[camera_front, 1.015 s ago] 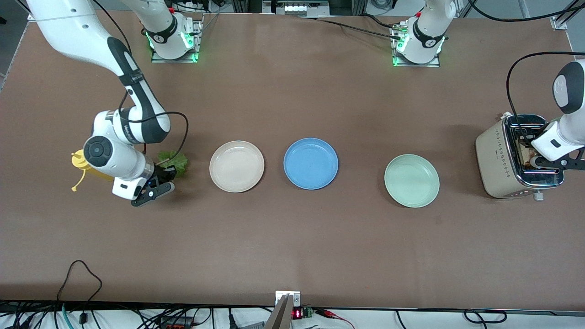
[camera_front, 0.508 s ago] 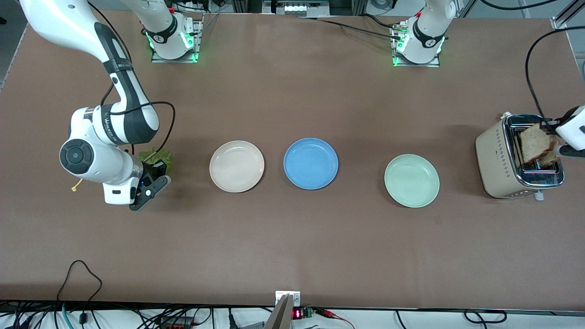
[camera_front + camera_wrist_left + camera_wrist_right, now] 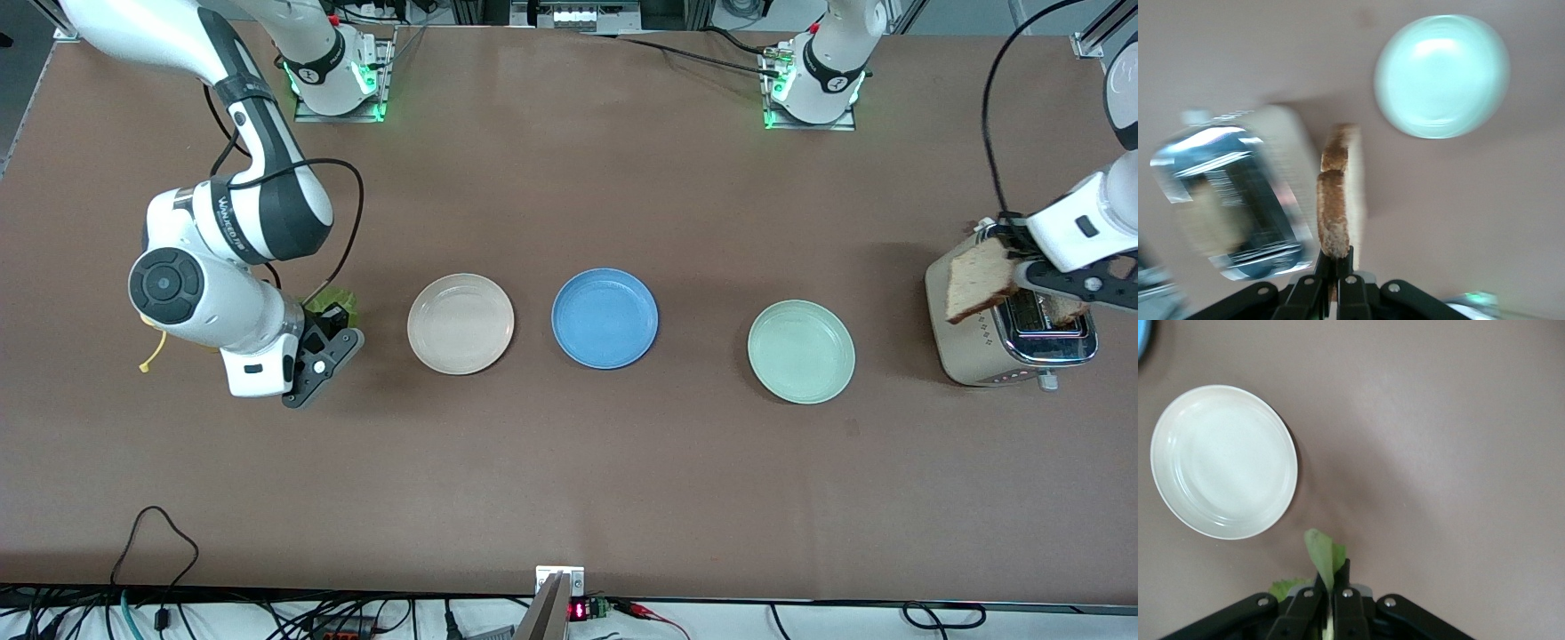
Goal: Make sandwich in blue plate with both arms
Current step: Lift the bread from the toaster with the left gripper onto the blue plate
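Fetching ingredients, both arms loaded, nothing plated yet.

My right gripper (image 3: 324,351) is clamped on the lettuce leaf (image 3: 1325,557), up over the table at the right arm's end, just beside the cream plate (image 3: 460,323). Right wrist view shows the leaf pinched edge-on between the shut fingers, hanging free. A yellow bottle (image 3: 151,342) sits mostly hidden under that arm.

The blue plate (image 3: 605,318) sits mid-table between the cream plate and the mint-green plate (image 3: 801,351). It's bare.

My left gripper (image 3: 1022,271) is clamped on a bread slice (image 3: 978,277), held on edge over the toaster (image 3: 965,342). A second slice (image 3: 1065,308) looks to be in the slot, partly hidden.

My read: the step is pick-up. Bread goes first, so next the left arm carries its slice over the mint-green plate to the blue one and lays it flat. The right arm should hold the leaf until bread is down; the leaf looks floppy, so release low.
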You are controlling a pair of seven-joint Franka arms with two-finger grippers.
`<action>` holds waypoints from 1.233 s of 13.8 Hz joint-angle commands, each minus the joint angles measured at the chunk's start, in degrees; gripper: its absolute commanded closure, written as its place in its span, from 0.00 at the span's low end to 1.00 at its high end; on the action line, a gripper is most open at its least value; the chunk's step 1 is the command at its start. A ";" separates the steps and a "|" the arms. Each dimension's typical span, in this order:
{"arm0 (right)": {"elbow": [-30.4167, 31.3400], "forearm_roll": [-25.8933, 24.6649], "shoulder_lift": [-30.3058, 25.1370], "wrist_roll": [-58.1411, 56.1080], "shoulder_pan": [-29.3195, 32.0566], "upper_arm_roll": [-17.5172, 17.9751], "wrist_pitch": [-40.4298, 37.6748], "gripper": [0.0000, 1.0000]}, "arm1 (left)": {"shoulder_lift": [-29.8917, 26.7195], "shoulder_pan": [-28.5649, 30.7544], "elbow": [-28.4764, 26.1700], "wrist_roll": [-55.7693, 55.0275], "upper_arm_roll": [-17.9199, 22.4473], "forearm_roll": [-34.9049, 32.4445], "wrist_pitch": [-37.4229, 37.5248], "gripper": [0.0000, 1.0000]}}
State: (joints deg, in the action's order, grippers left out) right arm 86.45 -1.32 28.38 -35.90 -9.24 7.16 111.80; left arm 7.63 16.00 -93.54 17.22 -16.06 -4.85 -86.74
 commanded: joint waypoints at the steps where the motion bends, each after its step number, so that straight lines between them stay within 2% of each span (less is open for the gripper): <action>1: -2.33 0.44 -0.16 -0.58 -1.30 0.92 -1.41 1.00 | 4.05 -0.09 1.17 -0.25 -1.17 10.44 4.02 0.98; 3: -3.13 2.79 -0.25 -0.23 -1.39 1.72 -1.41 1.00 | 6.95 -1.49 1.17 -4.98 -1.26 18.17 6.66 0.98; 5: -3.22 4.39 -0.16 -0.14 -2.09 1.81 -1.15 1.00 | 11.60 -2.19 1.08 -9.38 -1.17 30.46 6.59 0.98; 7: -4.18 5.09 -0.16 -0.05 -3.41 1.81 -1.14 1.00 | 15.91 -3.25 0.73 -9.05 -1.17 41.27 3.27 0.99; 9: -4.36 7.11 -0.16 0.21 -4.55 1.81 -0.88 1.00 | 18.47 -5.96 0.20 -7.12 -1.26 47.72 -2.79 0.99; 11: -4.71 7.73 -0.16 0.39 -5.69 1.72 -0.53 1.00 | 20.66 -9.39 -1.19 -3.44 -1.26 53.16 -9.73 0.99; 15: -4.63 7.56 0.36 4.77 -9.20 1.72 -0.18 1.00 | 22.43 -13.88 -10.40 13.76 -1.26 66.61 -22.92 0.99; 17: -4.63 7.73 0.71 5.40 -9.92 1.72 -0.18 1.00 | 24.00 -15.20 -14.20 23.95 -1.26 74.42 -26.45 0.99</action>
State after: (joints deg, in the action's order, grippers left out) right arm 82.73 5.71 28.40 -31.67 -18.31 9.04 111.82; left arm 31.51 1.56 -103.50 31.84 -17.55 63.03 -110.47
